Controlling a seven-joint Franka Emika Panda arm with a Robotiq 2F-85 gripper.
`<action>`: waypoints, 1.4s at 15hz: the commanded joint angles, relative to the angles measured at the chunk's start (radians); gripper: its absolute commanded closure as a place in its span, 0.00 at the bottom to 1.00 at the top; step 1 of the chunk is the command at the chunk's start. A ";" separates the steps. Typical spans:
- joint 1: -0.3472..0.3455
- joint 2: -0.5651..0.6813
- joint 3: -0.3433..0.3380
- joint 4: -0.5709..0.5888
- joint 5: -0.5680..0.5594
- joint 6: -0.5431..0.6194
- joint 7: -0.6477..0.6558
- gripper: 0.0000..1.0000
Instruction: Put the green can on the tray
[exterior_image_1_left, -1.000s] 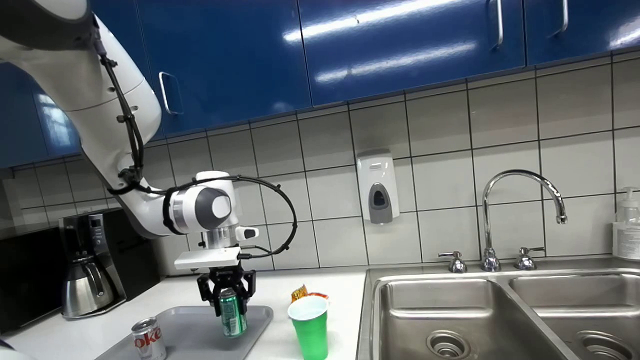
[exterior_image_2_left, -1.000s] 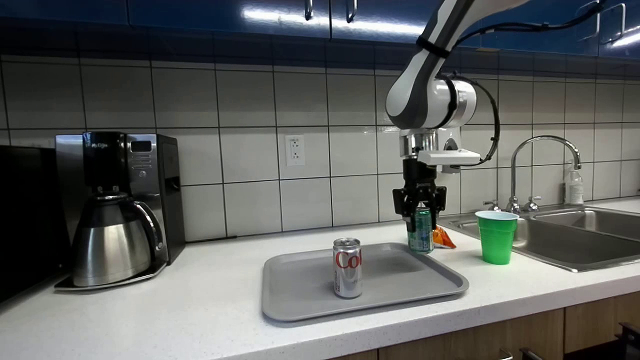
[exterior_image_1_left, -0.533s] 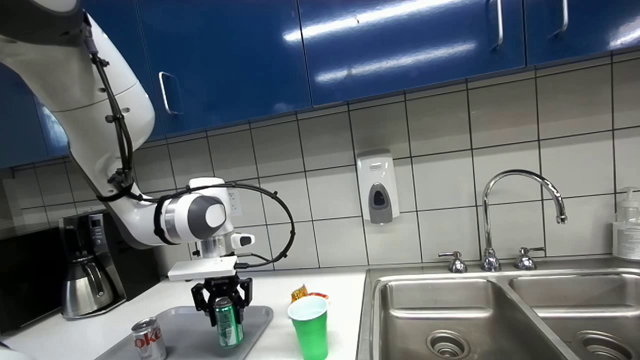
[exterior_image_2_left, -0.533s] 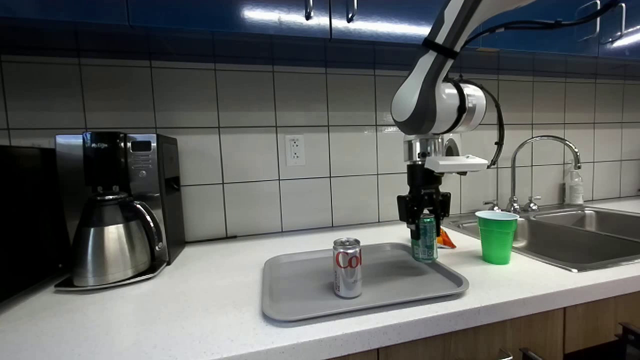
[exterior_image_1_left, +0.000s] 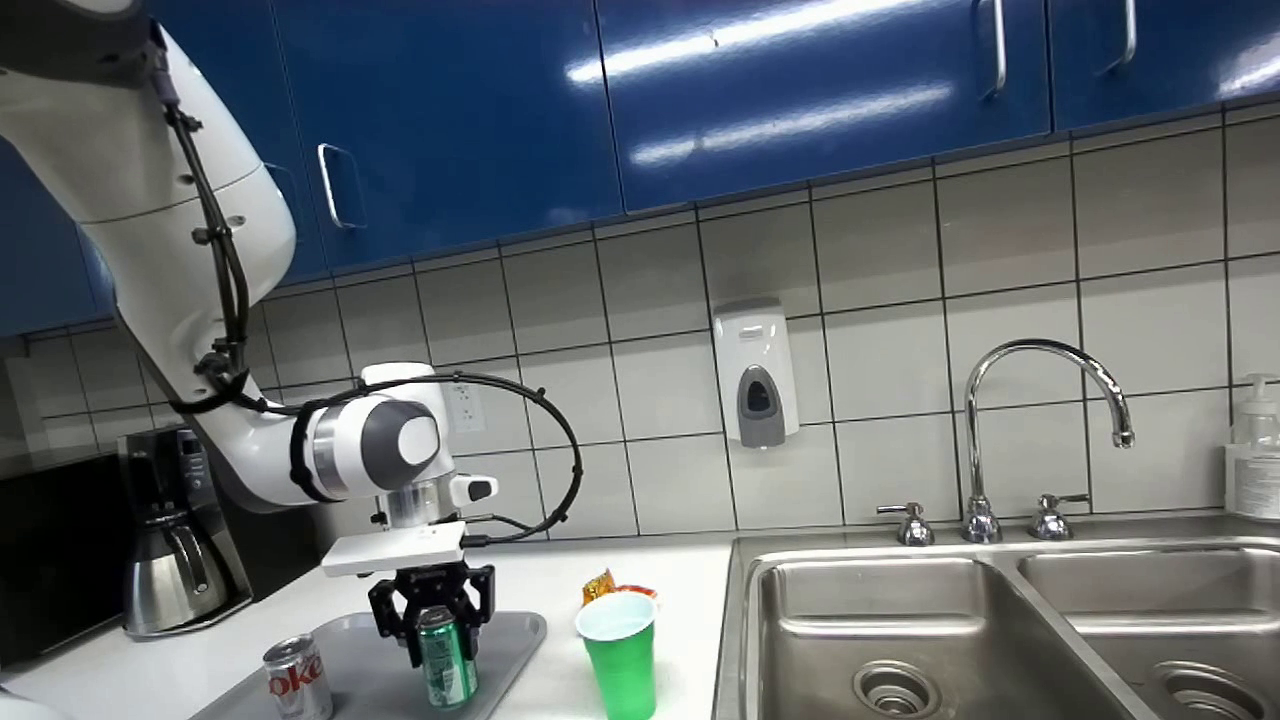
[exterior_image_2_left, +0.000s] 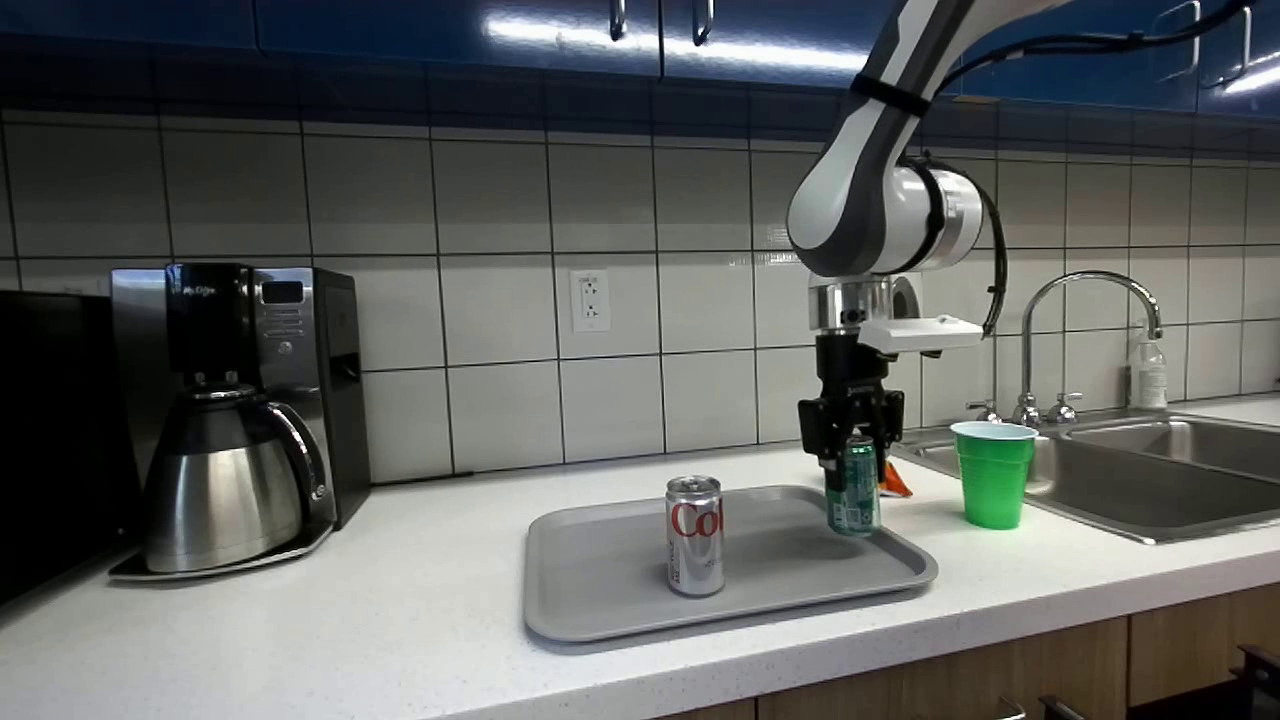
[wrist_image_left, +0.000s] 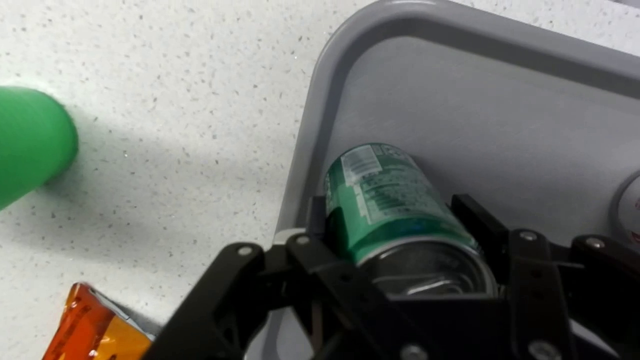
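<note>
One green can (exterior_image_2_left: 854, 508), gripped in the pincer (exterior_image_2_left: 857, 475), jaws tight against opposite sides of its upper wall. Orientation: can roughly upright, silvery end up, long axis in line with the pincer's reach, so it lies straight below the palm. Position: over the tray (exterior_image_2_left: 600, 560), base just inside the rim on the side facing the green cup (exterior_image_2_left: 993, 475). Wrist view: most of the bare tray floor is on the far side of the can from that cup; silver can (exterior_image_2_left: 694, 540) well apart. Base contact with the tray: cannot tell. Judgement: carrying looks about done; what remains is to lower along the can's axis, perhaps with a small shift inward toward the silver can, then let go. Watch for the base, this close, catching the rim and tipping the can.
</note>
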 joint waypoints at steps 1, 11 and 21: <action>0.004 -0.051 0.011 -0.047 -0.032 0.024 -0.011 0.61; 0.020 -0.050 0.017 -0.092 -0.066 0.049 -0.006 0.61; 0.024 -0.091 0.025 -0.104 -0.047 0.058 -0.017 0.00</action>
